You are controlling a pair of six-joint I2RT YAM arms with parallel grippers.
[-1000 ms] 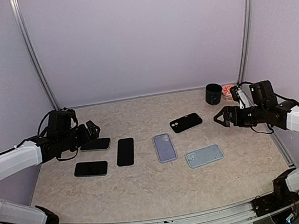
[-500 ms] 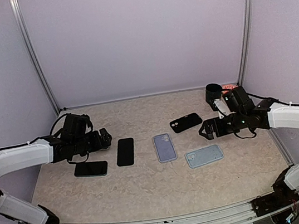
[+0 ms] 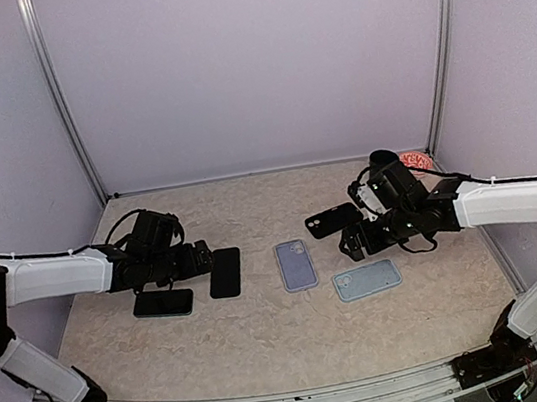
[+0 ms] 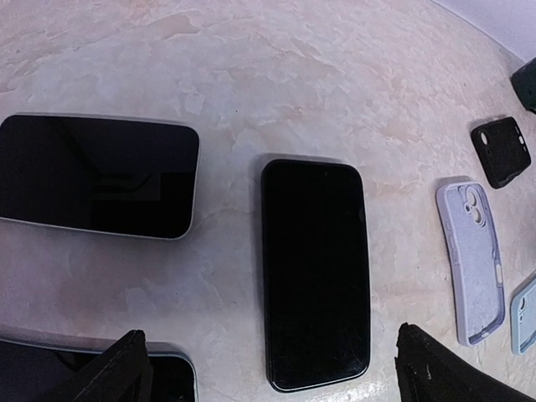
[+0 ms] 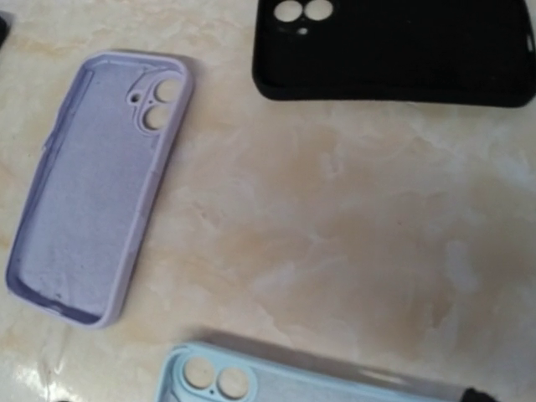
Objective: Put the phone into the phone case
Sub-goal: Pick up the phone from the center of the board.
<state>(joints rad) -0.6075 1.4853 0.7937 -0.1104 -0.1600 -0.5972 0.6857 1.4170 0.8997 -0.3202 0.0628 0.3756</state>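
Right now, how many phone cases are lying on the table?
3. A black case lies farthest back, a lavender case lies near the middle, and a light blue case lies nearest the front, right of the lavender one. No other shows, though the arms could hide one.

A beige marble-patterned tabletop point(image 3: 269, 337) stands enclosed by plain pale lilac walls point(image 3: 248, 62) at its back, left and right edges. Slim silver metal poles point(image 3: 62, 100) rise at both far corners. A grey metal rail point(image 3: 308, 397) lines the near edge. The light is soft and even.
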